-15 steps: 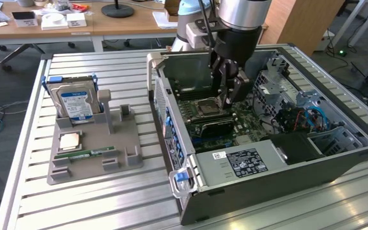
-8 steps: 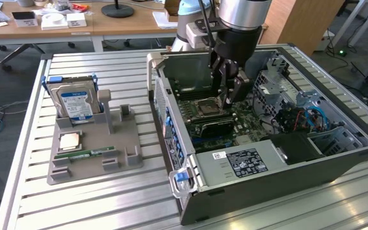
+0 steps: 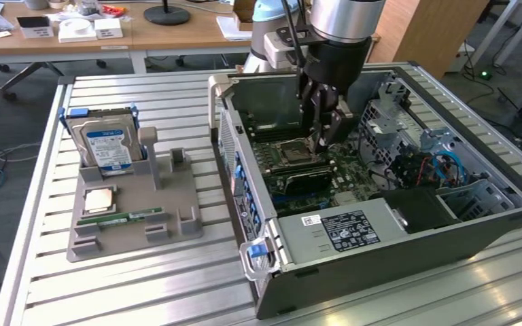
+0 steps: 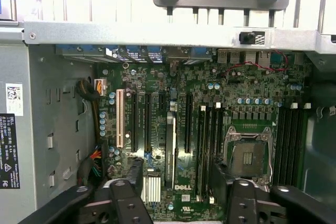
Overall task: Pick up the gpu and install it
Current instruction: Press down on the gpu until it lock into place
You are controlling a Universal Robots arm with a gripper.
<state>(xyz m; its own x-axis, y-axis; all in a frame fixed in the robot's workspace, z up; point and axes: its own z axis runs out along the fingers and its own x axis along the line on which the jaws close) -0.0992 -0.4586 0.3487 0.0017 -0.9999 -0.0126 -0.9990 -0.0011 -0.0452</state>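
Note:
The gpu stands on edge in a motherboard slot inside the open computer case. In the wrist view I see it edge-on as a thin pale strip. In the exterior view the gpu shows as a dark flat card just below the CPU socket. My gripper hangs over the card, open. Its black fingers stand apart on either side of the card without touching it. In the exterior view the gripper reaches down into the case above the board.
A grey parts holder on the exterior view's left carries a silver hard drive with a blue label, a CPU chip and a narrow green RAM stick. Drive cages and blue cables crowd the case's right side.

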